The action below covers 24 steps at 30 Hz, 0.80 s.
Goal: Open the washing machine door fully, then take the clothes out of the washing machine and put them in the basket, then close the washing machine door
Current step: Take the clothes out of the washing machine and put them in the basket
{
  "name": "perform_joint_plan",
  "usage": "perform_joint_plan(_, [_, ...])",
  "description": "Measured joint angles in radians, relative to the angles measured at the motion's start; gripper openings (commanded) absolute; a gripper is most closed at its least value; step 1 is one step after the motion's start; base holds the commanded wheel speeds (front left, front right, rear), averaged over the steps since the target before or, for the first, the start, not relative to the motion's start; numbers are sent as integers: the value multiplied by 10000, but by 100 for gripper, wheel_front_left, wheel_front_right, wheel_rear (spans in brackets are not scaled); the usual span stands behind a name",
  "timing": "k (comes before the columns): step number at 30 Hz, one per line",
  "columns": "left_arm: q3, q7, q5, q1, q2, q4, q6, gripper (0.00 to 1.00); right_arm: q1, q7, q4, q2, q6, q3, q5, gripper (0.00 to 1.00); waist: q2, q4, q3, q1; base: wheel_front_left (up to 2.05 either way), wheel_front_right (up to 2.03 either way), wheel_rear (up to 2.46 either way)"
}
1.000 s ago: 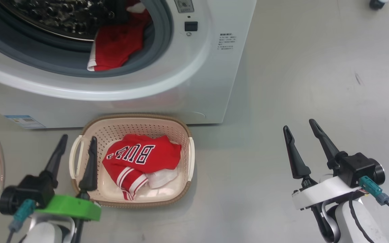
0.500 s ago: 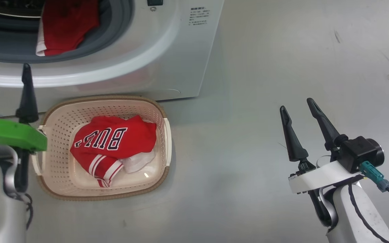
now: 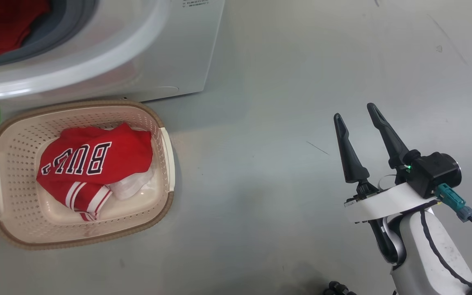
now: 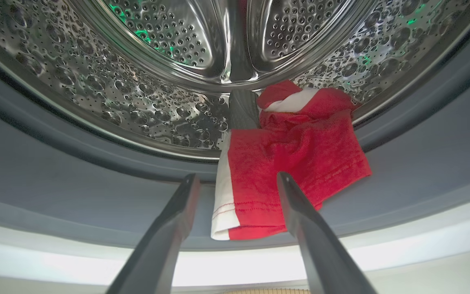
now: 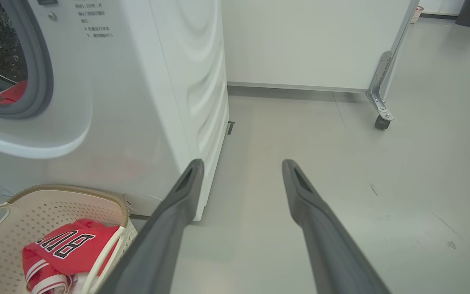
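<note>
Grey floor carries your washing machine and, just in front of it, the basket, where one red jersey lies crumpled. Your left end effector points into the drum, jaws wide and empty, near a second red garment draped over the gasket. Your right end effector hangs open and empty, well apart from the basket.
</note>
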Motion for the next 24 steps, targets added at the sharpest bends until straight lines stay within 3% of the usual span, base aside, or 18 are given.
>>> perform_joint_plan(11, [-46, 1361, 355, -1179, 619, 1308, 445, 100, -249, 0, -2, 42, 0, 153, 174, 100, 0, -601, 604, 0, 0, 0, 0])
perform_joint_plan(24, [-226, 1714, 401, -2166, 775, 2234, 612, 100, -358, 0, -2, 54, -6, 272, 382, 100, 0, -979, 926, 0, 0, 0, 0])
